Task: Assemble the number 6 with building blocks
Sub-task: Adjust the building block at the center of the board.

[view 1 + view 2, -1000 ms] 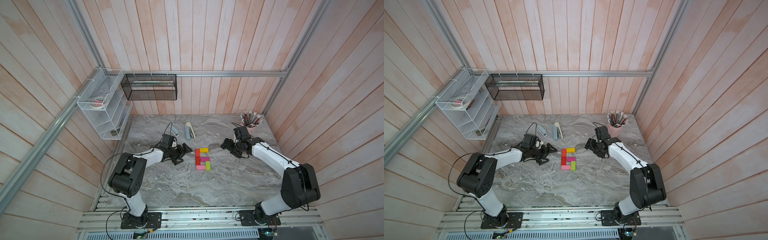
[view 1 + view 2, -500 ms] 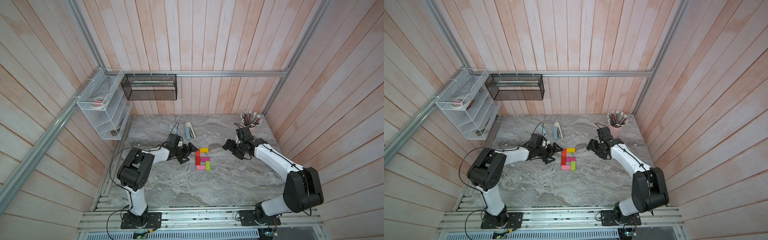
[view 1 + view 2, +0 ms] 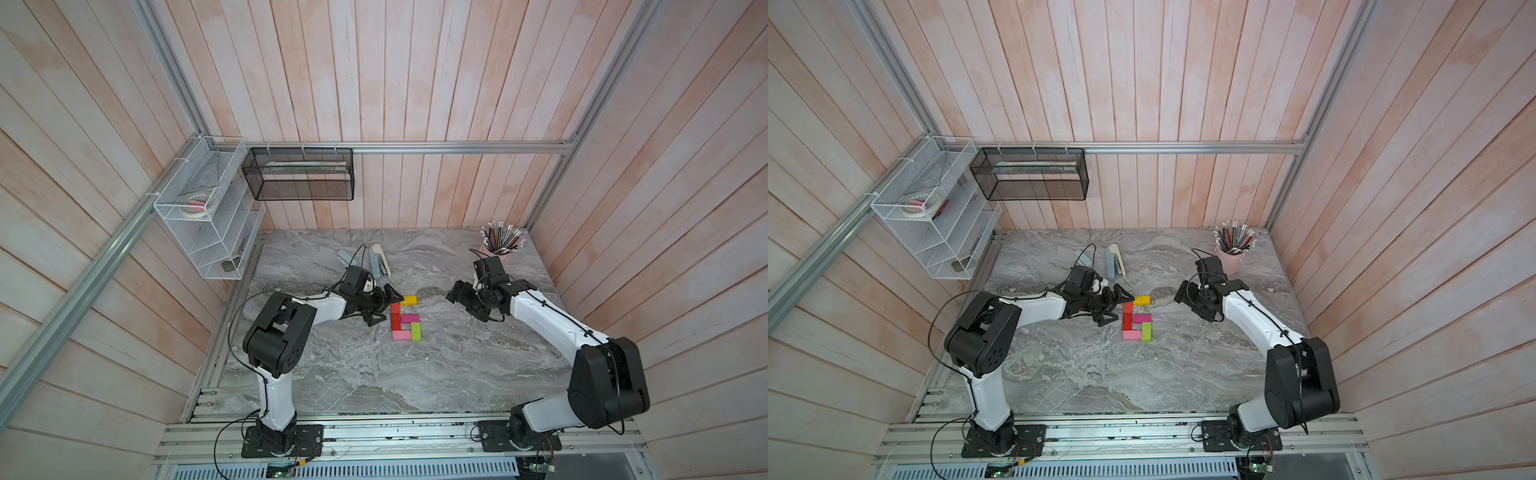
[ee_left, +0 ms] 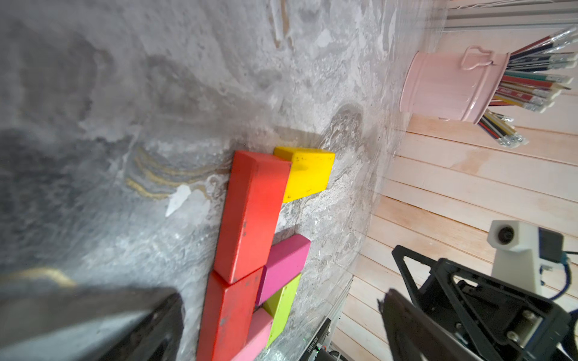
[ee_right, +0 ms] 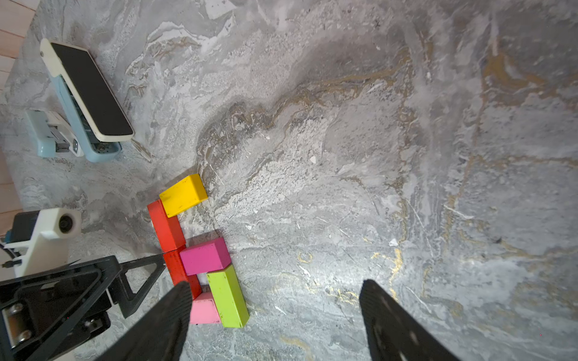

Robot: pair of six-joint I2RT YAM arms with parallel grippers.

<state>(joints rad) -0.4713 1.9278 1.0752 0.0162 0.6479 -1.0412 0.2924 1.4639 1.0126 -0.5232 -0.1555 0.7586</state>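
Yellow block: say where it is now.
In a top view the yellow block touches the far red block at its far end, on the right-arm side, by the left gripper.

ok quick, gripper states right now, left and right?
Left gripper: jaws open, holding nothing, right beside the red rectangular bricks.
Right gripper: jaws open, empty, over the grey marble-pattern table.

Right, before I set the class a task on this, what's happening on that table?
A two-armed robot is laying out a flat 6, and it looks about complete: red blocks as the spine, yellow block on top, magenta block, green block and pink block closing the loop. The left claw is open beside the red blocks, holding nothing; the right claw is open and empty, on the other side.
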